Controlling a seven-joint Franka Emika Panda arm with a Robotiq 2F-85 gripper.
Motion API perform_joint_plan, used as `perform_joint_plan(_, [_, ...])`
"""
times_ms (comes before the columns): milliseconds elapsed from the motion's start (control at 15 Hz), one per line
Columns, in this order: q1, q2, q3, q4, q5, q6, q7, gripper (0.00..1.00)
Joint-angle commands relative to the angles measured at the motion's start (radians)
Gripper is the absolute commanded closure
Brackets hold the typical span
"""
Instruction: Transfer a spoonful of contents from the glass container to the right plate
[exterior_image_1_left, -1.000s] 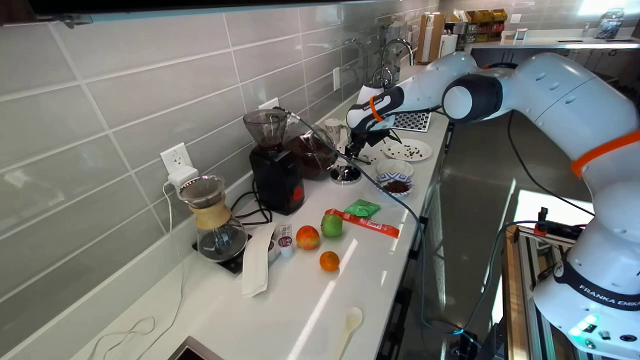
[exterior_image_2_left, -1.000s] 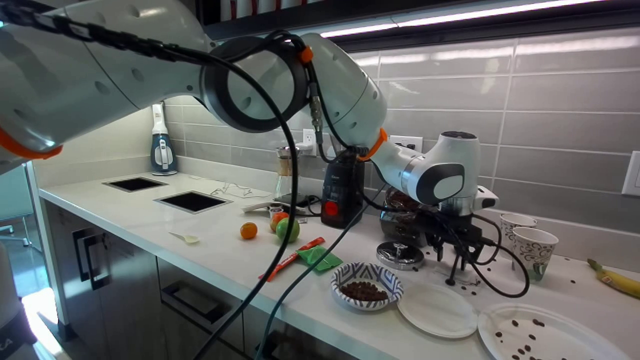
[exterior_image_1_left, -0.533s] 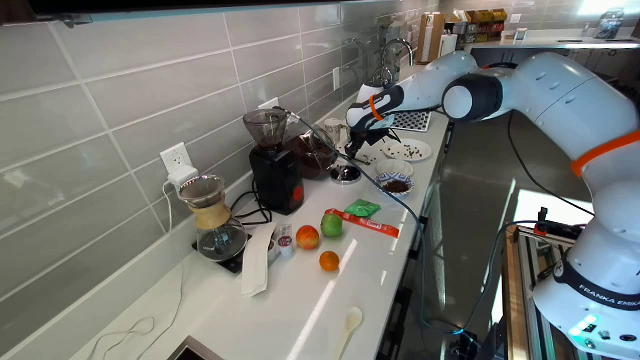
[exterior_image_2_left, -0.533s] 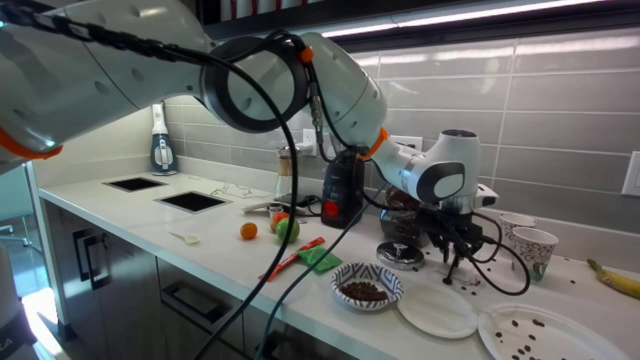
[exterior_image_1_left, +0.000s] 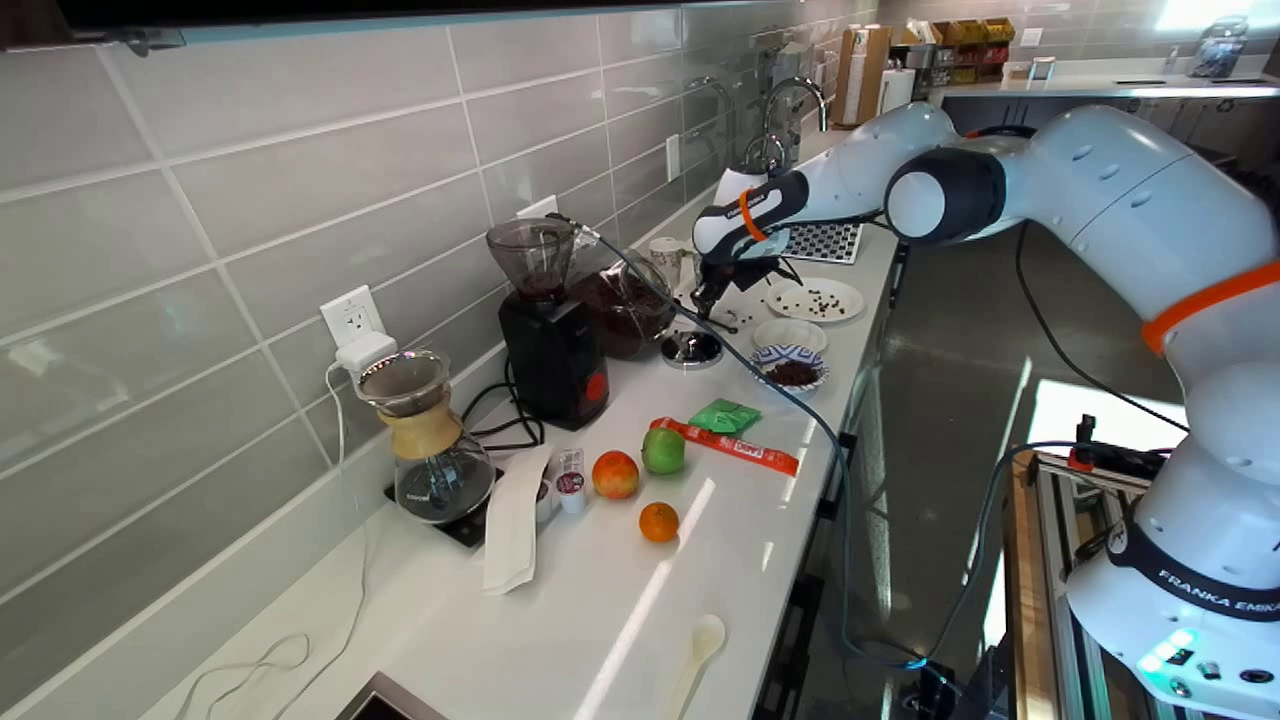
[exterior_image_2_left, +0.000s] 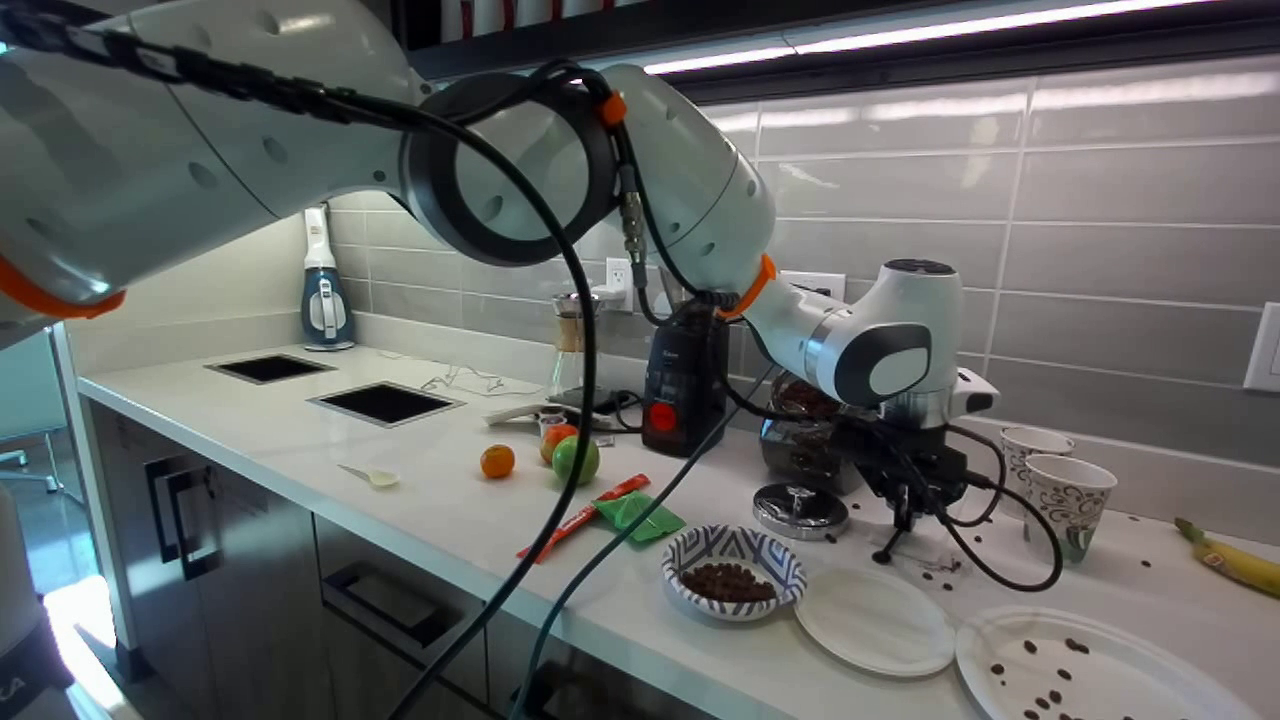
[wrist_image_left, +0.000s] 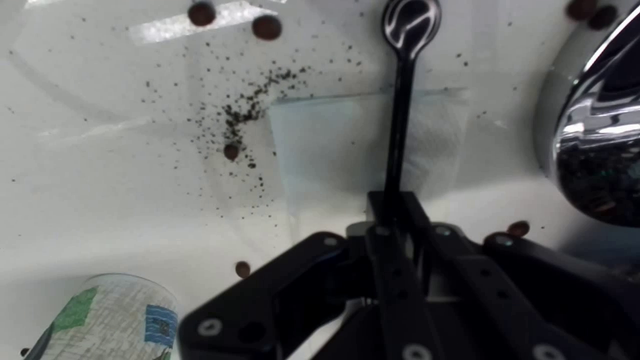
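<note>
Low clear glass container (exterior_image_1_left: 620, 310), dark reddish-brown inside, visible in both exterior views: it rests on the white countertop (exterior_image_1_left: 560, 640) just beside an upright black coffee grinder (exterior_image_1_left: 550, 350) bearing a round red mark. Black two-fingered gripper (wrist_image_left: 394, 202), at the end of a white jointed robot arm (exterior_image_1_left: 1130, 190): in the wrist view its jaws are drawn tightly together on the handle of a slender glossy black spoon (wrist_image_left: 400, 115), whose round head points away from the fingers. The spoon crosses, in that view, a clear square sheet (wrist_image_left: 325, 145); fine dark grains (wrist_image_left: 242, 112) lie near the sheet. Whether the spoon touches the countertop cannot be told. Polished round metal lid (exterior_image_2_left: 800, 510), in an exterior view: set between the container and a blue-zigzag-patterned white bowl (exterior_image_2_left: 725, 545), which holds dark brown beans (exterior_image_2_left: 728, 583). Small round white plate (exterior_image_2_left: 877, 620): placed between that bowl and a large white oval plate (exterior_image_2_left: 1130, 670), the right-hand one, on which further brown beans (exterior_image_2_left: 1076, 645) lie scattered. Two patterned paper cups (exterior_image_2_left: 1068, 500) stand behind the plates.
</note>
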Motion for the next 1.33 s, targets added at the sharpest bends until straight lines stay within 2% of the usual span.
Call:
perform_joint_plan(0, [-0.005, -0.065, -0.012, -0.072, -0.001, -0.035, 0.017, 0.98])
perform_joint_plan(67, [0.013, -0.100, -0.052, -0.107, -0.020, -0.076, 0.072, 0.98])
perform_joint_plan(333, [0.021, -0.238, -0.102, -0.270, -0.047, -0.104, 0.080, 0.98])
perform_joint_plan(667, [0.041, -0.390, -0.126, -0.438, -0.091, -0.175, 0.057, 0.98])
perform_joint_plan(800, [0.065, -0.450, -0.144, -0.516, -0.121, -0.182, 0.110, 0.98])
perform_joint_plan(1000, [0.108, -0.536, -0.181, -0.613, -0.111, -0.226, 0.086, 0.98])
perform_joint_plan(1267, [0.107, -0.646, -0.167, -0.701, -0.082, -0.290, -0.031, 0.98])
